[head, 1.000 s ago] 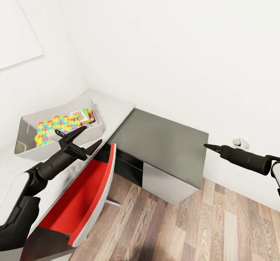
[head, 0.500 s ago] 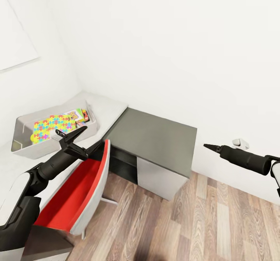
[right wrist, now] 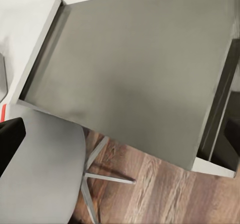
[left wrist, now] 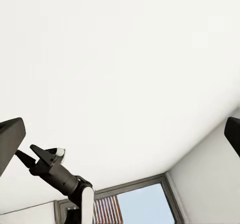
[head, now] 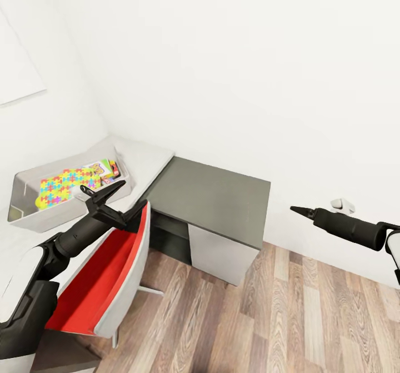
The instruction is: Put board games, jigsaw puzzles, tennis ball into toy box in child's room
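1. Standing back from the counter (head: 141, 159) with both arms raised and nothing held; judged to be between pickups, the games on the bed not yet fetched.
2. Left end effector (head: 118, 199): fingers spread apart, empty, poised above the red chair (head: 105, 273). Spread finger ends also at both edges of the left wrist view, which looks up at ceiling.
3. Right end effector (head: 294, 210): seen side-on as one dark point, so cannot tell whether spread or closed; nothing between the fingers.
4. Toy box (head: 16, 181) on the counter at about 10 o'clock from the left end effector, near it and well apart from the right one. Long axis running roughly 8 to 2 o'clock in the head view.
5. Inside the toy box: a jigsaw puzzle (head: 55, 185) and, at the 2 o'clock end, a board game (head: 103, 168). Tennis ball not made out.
6. Dark cabinet (head: 214, 195) adjoining the counter at 3 o'clock, bare on top; likewise in the right wrist view (right wrist: 140, 74).
7. Left arm clearly nearer the toy box, hence the likelier one for any drop into it.
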`<state>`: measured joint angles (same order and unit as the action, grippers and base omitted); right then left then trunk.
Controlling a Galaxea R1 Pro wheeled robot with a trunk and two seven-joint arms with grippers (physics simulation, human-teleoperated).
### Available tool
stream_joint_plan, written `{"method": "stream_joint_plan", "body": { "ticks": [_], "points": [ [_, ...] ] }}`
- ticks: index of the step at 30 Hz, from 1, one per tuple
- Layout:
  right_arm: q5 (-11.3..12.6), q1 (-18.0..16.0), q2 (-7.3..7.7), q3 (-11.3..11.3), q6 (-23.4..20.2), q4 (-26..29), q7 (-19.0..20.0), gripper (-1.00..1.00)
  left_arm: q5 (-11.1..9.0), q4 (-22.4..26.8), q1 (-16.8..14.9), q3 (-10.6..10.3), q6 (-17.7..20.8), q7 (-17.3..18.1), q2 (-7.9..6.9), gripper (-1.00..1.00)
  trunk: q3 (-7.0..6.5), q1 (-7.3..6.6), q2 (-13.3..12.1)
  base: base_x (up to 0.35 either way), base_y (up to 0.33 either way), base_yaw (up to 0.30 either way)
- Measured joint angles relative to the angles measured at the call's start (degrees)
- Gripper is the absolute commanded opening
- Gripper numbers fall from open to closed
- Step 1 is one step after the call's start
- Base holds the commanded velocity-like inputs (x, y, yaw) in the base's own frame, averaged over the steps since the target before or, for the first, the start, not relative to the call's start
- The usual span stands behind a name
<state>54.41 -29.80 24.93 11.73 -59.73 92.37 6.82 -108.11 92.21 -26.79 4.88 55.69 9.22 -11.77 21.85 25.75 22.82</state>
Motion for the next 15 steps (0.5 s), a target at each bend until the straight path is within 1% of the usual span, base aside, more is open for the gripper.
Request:
{"method": "stream_joint_plan", "body": {
  "ticks": [1, 3, 4, 10, 11, 15],
  "points": [
    [0.0, 0.0, 0.00, 0.0, 0.0, 0.0, 0.0, 1.00, 0.0, 0.0, 0.0, 0.0, 0.0, 0.0, 0.00, 1.00, -0.09, 0.00, 0.0, -0.010, -0.001, -0.102],
    [0.0, 0.0, -0.02, 0.0, 0.0, 0.0, 0.0, 1.00, 0.8, 0.0, -0.1, -0.4, 0.0, -0.2, 0.10, 1.00, -0.28, 0.00, 0.0, -0.008, -0.001, -0.102],
    [0.0, 0.0, -0.02, 0.0, 0.0, 0.0, 0.0, 1.00, 0.8, 0.0, -0.1, -0.4, 0.0, -0.2, 0.10, 1.00, -0.37, 0.00, 0.0, -0.006, -0.001, -0.102],
    [-0.1, 0.0, -0.05, 0.1, 0.0, 0.0, -0.1, 1.00, 5.9, 0.0, -1.0, -2.1, -0.2, -0.4, 0.55, 1.00, -0.92, 0.00, 0.0, -0.003, 0.000, -0.102],
    [-0.1, 0.0, -0.05, 0.1, 0.0, 0.0, -0.1, 1.00, 5.9, 0.0, -1.0, -2.1, -0.2, -0.4, 0.55, 1.00, -1.01, 0.00, 0.0, -0.002, 0.000, -0.102],
    [-0.1, 0.0, -0.05, 0.2, 0.0, 0.0, -0.1, 1.00, 7.6, 0.0, -1.4, -2.7, -0.2, -0.5, 1.08, 1.00, -1.38, 0.00, 0.0, -0.001, 0.000, -0.102]
  ]
}}
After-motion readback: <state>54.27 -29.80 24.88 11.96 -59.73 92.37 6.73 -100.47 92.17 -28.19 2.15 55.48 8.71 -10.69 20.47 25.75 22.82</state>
